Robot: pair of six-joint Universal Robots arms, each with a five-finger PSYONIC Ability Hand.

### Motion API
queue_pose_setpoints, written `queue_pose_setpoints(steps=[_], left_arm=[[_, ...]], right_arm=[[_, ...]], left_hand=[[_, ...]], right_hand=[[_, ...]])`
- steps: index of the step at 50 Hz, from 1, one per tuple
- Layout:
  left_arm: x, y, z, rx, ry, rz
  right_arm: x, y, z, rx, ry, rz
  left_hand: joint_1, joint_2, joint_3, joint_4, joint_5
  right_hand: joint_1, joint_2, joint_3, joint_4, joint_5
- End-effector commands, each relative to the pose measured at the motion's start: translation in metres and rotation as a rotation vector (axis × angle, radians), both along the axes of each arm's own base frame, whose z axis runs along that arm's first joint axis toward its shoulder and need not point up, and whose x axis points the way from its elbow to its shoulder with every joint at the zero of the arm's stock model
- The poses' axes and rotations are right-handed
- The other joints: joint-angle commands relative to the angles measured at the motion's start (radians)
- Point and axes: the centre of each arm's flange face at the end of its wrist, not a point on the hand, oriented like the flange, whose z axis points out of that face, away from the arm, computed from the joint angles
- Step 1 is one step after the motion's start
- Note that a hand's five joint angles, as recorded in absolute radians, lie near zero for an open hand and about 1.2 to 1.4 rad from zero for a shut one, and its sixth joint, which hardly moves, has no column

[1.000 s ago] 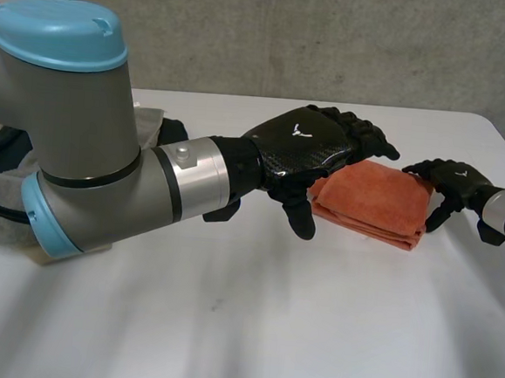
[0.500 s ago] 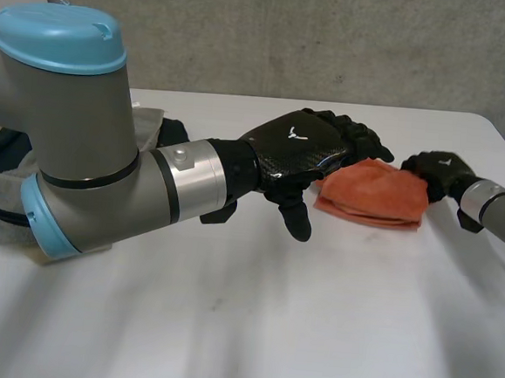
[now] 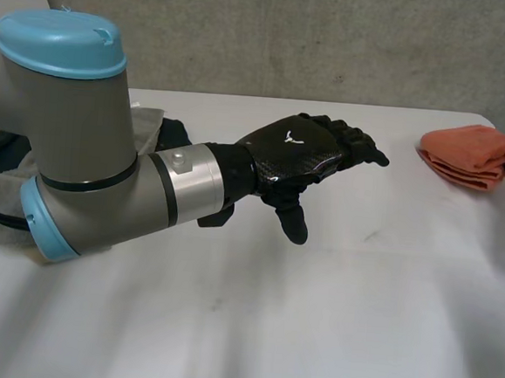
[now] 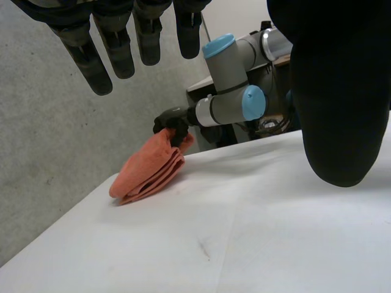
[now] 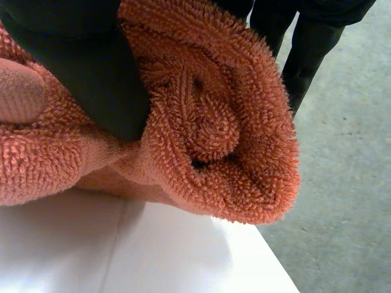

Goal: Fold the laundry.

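Folded orange towel [image 3: 470, 154] lies at the table's [image 3: 312, 316] right edge near the far corner, right hand [image 4: 171, 120] pinching its end, left hand [image 3: 303, 154] above mid-table with fingers straight and empty, bare surface between, unfolded laundry pile [image 3: 0, 178] at the left edge.

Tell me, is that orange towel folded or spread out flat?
Folded: the orange towel shows stacked layers along its edge, a compact bundle pinched at one end by the right hand.
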Motion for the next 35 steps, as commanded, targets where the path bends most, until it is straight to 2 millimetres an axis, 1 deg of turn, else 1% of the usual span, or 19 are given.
queue_pose_setpoints(steps=[1, 4, 5, 6, 7, 10, 12, 13, 16, 19, 22, 23, 24, 27, 30, 31, 32, 34, 35], left_arm=[[0.000, 0.000, 0.001, -0.002, 0.002, 0.000], [0.000, 0.000, 0.002, -0.004, 0.004, 0.000], [0.000, 0.000, 0.002, -0.004, 0.004, 0.000], [-0.001, 0.001, 0.003, -0.006, 0.005, -0.001], [0.000, 0.001, 0.003, -0.007, 0.006, -0.001], [-0.001, 0.002, 0.005, -0.012, 0.010, -0.003], [-0.001, 0.002, 0.007, -0.016, 0.012, -0.003], [-0.001, 0.002, 0.007, -0.017, 0.013, -0.004], [-0.001, 0.002, 0.008, -0.019, 0.015, -0.003], [0.000, 0.002, 0.009, -0.019, 0.016, -0.002], [0.000, 0.001, 0.010, -0.024, 0.020, 0.001], [0.000, 0.001, 0.011, -0.027, 0.021, 0.001], [0.000, 0.000, 0.012, -0.030, 0.023, 0.005], [0.000, -0.005, 0.021, -0.061, 0.040, 0.049], [0.005, -0.017, 0.041, -0.116, 0.085, 0.162], [0.007, -0.022, 0.046, -0.127, 0.098, 0.195], [0.014, -0.033, 0.058, -0.151, 0.136, 0.281], [0.026, -0.048, 0.070, -0.180, 0.177, 0.385], [0.034, -0.056, 0.077, -0.195, 0.198, 0.438]], right_arm=[[-0.018, -0.001, 0.001, -0.002, 0.007, -0.082], [-0.022, -0.002, 0.000, -0.001, 0.007, -0.080], [-0.024, -0.001, -0.002, 0.008, 0.007, -0.077], [-0.024, -0.001, -0.003, 0.013, 0.008, -0.071], [-0.023, -0.001, -0.002, 0.015, 0.010, -0.062], [-0.010, 0.005, -0.003, 0.049, 0.030, -0.005], [-0.005, 0.010, 0.004, 0.075, 0.050, 0.012], [-0.004, 0.016, 0.017, 0.085, 0.084, 0.013], [-0.006, 0.028, 0.041, 0.093, 0.184, -0.004], [-0.013, 0.034, 0.059, 0.090, 0.299, -0.050], [-0.019, 0.042, 0.088, 0.078, 0.484, -0.146], [-0.019, 0.044, 0.096, 0.067, 0.519, -0.173], [-0.021, 0.049, 0.116, 0.028, 0.577, -0.222], [-0.019, 0.055, 0.137, -0.061, 0.595, -0.254], [0.015, 0.070, 0.144, -0.197, 0.600, -0.144], [0.042, 0.083, 0.154, -0.307, 0.611, -0.038], [0.057, 0.092, 0.160, -0.369, 0.619, 0.022], [0.084, 0.113, 0.172, -0.481, 0.637, 0.143], [0.106, 0.136, 0.178, -0.574, 0.655, 0.253]], left_hand=[[-0.024, -0.034, -0.037, -0.030, -0.047], [-0.024, -0.034, -0.037, -0.030, -0.047], [-0.024, -0.034, -0.037, -0.030, -0.047], [-0.024, -0.034, -0.037, -0.030, -0.047], [-0.024, -0.034, -0.037, -0.030, -0.047], [-0.024, -0.034, -0.037, -0.030, -0.047], [-0.024, -0.034, -0.037, -0.030, -0.047], [-0.024, -0.034, -0.037, -0.030, -0.047], [-0.024, -0.034, -0.037, -0.030, -0.047], [-0.024, -0.034, -0.037, -0.030, -0.047], [-0.024, -0.034, -0.037, -0.030, -0.047], [-0.024, -0.034, -0.037, -0.030, -0.047], [-0.024, -0.034, -0.037, -0.030, -0.047], [-0.024, -0.034, -0.037, -0.030, -0.047], [-0.024, -0.034, -0.037, -0.030, -0.047], [-0.024, -0.034, -0.037, -0.030, -0.047], [-0.024, -0.034, -0.037, -0.030, -0.047], [-0.024, -0.034, -0.037, -0.030, -0.047], [-0.024, -0.034, -0.037, -0.030, -0.047]], right_hand=[[0.534, 0.301, 0.254, 0.198, 0.321], [0.534, 0.301, 0.254, 0.198, 0.321], [0.315, 0.081, 0.034, -0.022, 0.101], [-0.228, -0.462, -0.509, -0.565, -0.442], [-0.687, -0.921, -0.968, -1.024, -0.901], [-0.687, -0.921, -0.968, -1.024, -0.901], [-0.687, -0.921, -0.968, -1.024, -0.901], [-0.687, -0.921, -0.968, -1.024, -0.901], [-0.687, -0.921, -0.968, -1.024, -0.901], [-0.687, -0.921, -0.968, -1.024, -0.901], [-0.687, -0.921, -0.968, -1.024, -0.901], [-0.687, -0.921, -0.968, -1.024, -0.901], [-0.687, -0.921, -0.968, -1.024, -0.901], [-0.687, -0.921, -0.968, -1.024, -0.901], [-0.687, -0.921, -0.968, -1.024, -0.901], [-0.687, -0.921, -0.968, -1.024, -0.901], [-0.687, -0.921, -0.968, -1.024, -0.901], [-0.687, -0.921, -0.968, -1.024, -0.901], [-0.687, -0.921, -0.968, -1.024, -0.901]])
